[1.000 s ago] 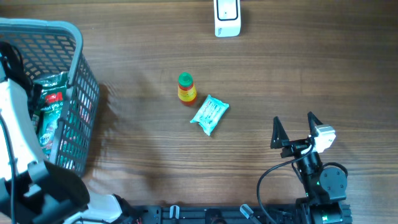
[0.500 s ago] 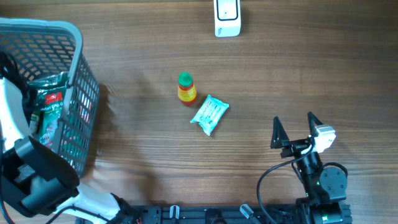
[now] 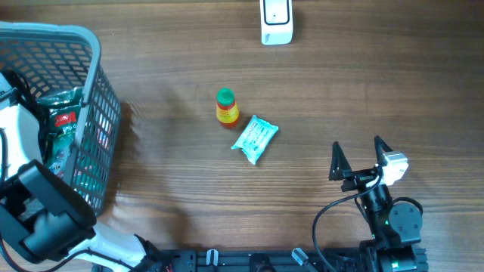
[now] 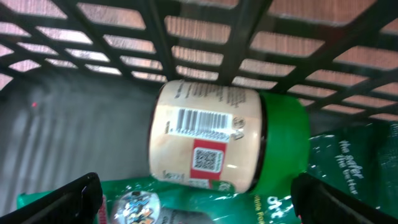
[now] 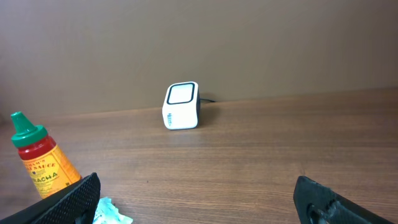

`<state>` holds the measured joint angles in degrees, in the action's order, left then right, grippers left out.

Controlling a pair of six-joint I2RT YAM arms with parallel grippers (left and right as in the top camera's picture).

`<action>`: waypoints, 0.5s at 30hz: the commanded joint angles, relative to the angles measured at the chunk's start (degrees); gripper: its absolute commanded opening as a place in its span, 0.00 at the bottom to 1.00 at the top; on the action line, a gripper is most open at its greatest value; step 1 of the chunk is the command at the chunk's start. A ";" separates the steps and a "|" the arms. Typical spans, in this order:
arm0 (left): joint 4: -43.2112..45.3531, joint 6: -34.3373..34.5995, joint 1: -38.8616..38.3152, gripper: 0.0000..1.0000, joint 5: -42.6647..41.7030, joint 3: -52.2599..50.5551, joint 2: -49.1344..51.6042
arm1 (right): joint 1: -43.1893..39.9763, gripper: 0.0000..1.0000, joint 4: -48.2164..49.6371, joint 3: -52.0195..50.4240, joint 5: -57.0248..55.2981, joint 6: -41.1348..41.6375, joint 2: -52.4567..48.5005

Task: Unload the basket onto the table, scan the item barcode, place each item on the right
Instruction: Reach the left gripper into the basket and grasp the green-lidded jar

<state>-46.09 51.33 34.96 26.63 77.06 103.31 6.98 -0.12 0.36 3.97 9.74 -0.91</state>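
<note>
- Left wrist view showed the left gripper [image 4: 196,193] with its jaws spread wide and nothing between them, reaching down inside the basket [image 4: 205,31].
- Directly ahead of it, in line with the gap between its fingers, lay a jar [image 4: 199,134] with a green lid. It was on its side against the basket's mesh wall, resting on green packets [image 4: 354,155], with the lid toward the gripper's right finger.
- The jar's barcode [image 4: 202,121] faced the camera, so I judged this to be the item meant for scanning. The wide jaws suited a grasp across its round body, which had not yet been made.
- Overhead, the right gripper [image 3: 357,155] sat near the front edge of the table [image 3: 151,189], its jaws also spread and empty, probably kept out of the way.
- The scanner [image 3: 276,23] stood well ahead of the right gripper at the far edge of the table. Its pale window was visible from the right wrist view, likely placed so that a carried item could be shown to it.
- A sauce bottle [image 3: 226,106] stood upright with a teal packet [image 3: 255,138] just beside it, ahead and to the left of the right gripper and well apart from the basket. Whether they were finished with or awaiting a turn, I could not tell.
</note>
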 commanded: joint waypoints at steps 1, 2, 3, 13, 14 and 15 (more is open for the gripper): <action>1.64 -0.22 0.37 1.00 -0.24 -0.46 0.76 | 0.24 1.00 0.17 -0.07 -1.01 -0.68 0.11; 2.05 -0.48 0.37 1.00 -0.26 -0.46 0.76 | 0.24 1.00 0.17 -0.07 -1.01 -0.70 0.11; 2.56 -1.20 0.37 1.00 -0.35 -0.46 0.76 | 0.24 1.00 0.17 -0.07 -1.01 -0.72 0.11; 4.11 -1.64 1.33 1.00 -0.66 -0.48 3.32 | 0.24 1.00 0.17 -0.07 -1.01 -0.70 0.11; 4.07 -1.62 1.51 1.00 -0.66 -0.55 3.82 | 0.24 1.00 0.17 -0.07 -1.01 -0.68 0.11; 4.13 -1.64 1.55 1.00 -0.66 -0.57 4.28 | 0.24 1.00 0.17 -0.07 -1.01 -0.70 0.11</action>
<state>-41.78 50.39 35.70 26.22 77.03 104.95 6.98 -0.12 0.36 3.95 9.74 -0.91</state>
